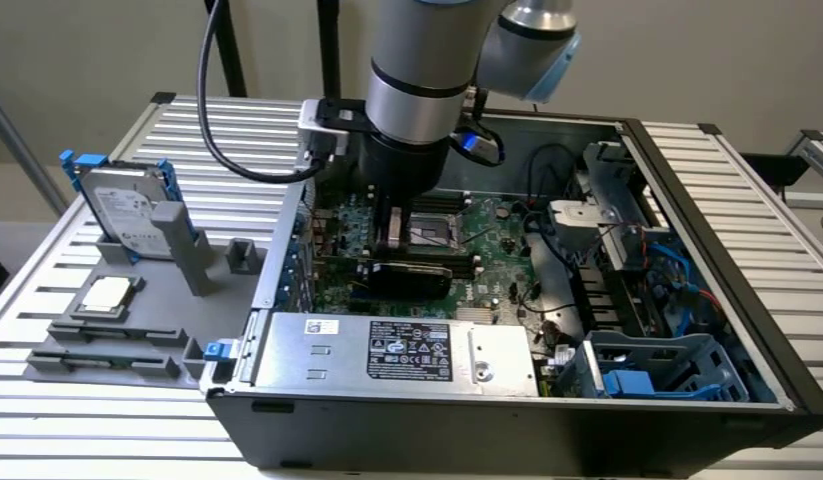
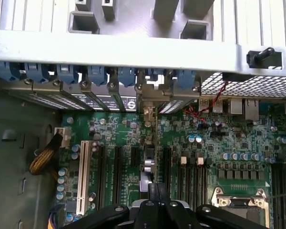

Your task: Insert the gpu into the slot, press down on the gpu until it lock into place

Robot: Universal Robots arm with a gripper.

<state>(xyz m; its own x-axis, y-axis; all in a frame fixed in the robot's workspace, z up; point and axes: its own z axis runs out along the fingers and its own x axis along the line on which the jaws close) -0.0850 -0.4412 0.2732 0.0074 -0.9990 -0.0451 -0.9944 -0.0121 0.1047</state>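
Case (image 1: 518, 430) open, holding motherboard (image 1: 498, 225); claw (image 2: 155, 188) shut empty just above gpu (image 1: 408, 275) standing edgewise on it.

We can read no words or numbers anywhere. The black label (image 1: 408, 350) and small white sticker (image 1: 326, 326) atop the silver power-supply box (image 1: 291, 352), and the hard drive's label (image 1: 119, 205), carry print too fine to make out.

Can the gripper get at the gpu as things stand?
Likely yes. The gripper hangs inside the open case right above the gpu, with no cable or part between them; the loose cables lie toward the exterior view's right.
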